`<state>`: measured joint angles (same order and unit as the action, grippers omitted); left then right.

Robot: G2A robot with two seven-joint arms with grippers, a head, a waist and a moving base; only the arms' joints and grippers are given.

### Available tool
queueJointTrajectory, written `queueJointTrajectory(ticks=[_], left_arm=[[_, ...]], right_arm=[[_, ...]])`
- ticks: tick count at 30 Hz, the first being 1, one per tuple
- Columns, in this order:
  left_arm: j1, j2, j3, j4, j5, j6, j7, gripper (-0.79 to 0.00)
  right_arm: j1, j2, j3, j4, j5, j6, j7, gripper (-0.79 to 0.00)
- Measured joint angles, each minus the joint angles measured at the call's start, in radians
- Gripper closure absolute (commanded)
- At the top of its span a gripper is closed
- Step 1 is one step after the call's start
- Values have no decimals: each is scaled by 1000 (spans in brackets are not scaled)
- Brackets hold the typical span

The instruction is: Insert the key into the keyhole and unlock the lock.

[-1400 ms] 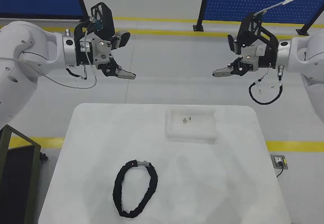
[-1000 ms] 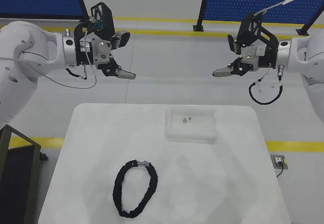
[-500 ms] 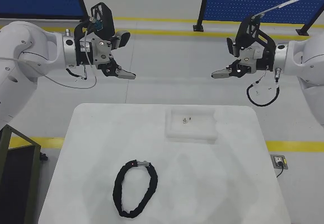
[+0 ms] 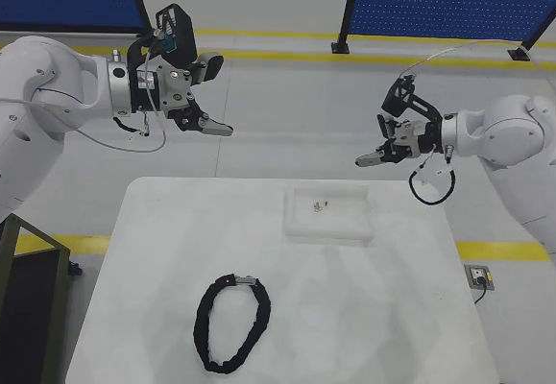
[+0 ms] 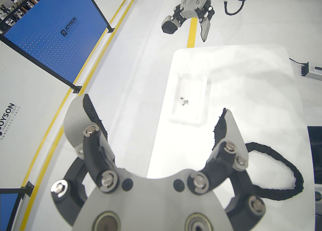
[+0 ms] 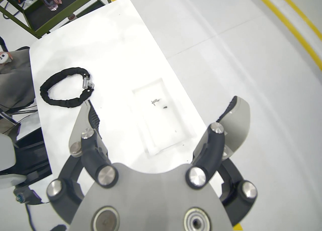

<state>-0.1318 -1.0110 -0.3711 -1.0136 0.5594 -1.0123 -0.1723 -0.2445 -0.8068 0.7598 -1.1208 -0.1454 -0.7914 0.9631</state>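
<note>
My left claw [image 5: 154,106] and right claw [image 6: 161,103] are hanging spread apart. The key [image 4: 321,204] is lying in the tray [image 4: 327,230], barely discernible; the lock [image 4: 231,324] is resting on the surface [image 4: 402,317], its keyhole too small to make out.

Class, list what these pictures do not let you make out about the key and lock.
Key, top view: too small to tell which end is the blade.
Chain lock's metal end, right wrist view: too small to find the keyhole.
Dark speck beside the key in the tray, right wrist view: too small to identify.
</note>
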Motion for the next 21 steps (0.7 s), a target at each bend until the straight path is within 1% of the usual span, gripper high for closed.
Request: queueJointTrajectory(ticks=[6,10,16,21], left_arm=[[0,0,0,0,0,0,0,-785],[0,0,0,0,0,0,0,-785],[0,0,0,0,0,0,0,-785],[0,0,0,0,0,0,0,-785]], right_arm=[[18,-53,-88,99,54,38,25,-785],[23,-98,-150,173,78,72,25,-785],[32,-164,-218,281,110,138,23,-785],[36,-218,-263,344,123,191,20,-785]])
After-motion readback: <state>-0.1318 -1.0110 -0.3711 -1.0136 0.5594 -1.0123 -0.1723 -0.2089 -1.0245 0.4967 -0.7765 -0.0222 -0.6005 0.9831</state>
